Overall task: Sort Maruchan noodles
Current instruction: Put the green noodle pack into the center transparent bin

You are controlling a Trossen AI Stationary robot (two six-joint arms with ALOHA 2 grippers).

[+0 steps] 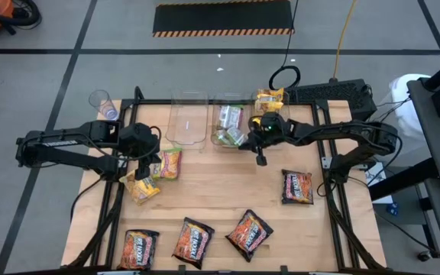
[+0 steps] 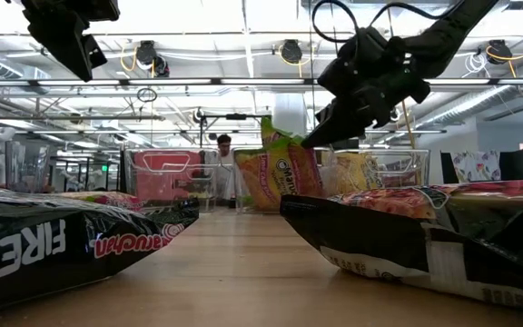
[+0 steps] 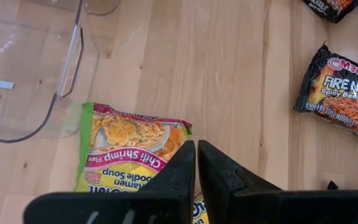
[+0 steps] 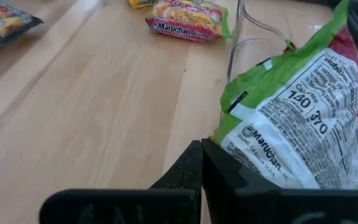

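Observation:
Maruchan noodles lie scattered on the wooden table. A green-edged packet and a yellow one lie flat at the left. My left gripper hangs shut above them, high in the low view, with nothing between its fingers. Several green-edged packets stand in the middle clear bin. My right gripper is shut, slanting down just on the near side of that bin. Dark packets lie along the near half.
An empty clear bin stands left of the filled ones. A yellow packet lies in the right bin. A plastic cup sits off the far left corner. Another dark packet lies at the near left. A person stands far behind.

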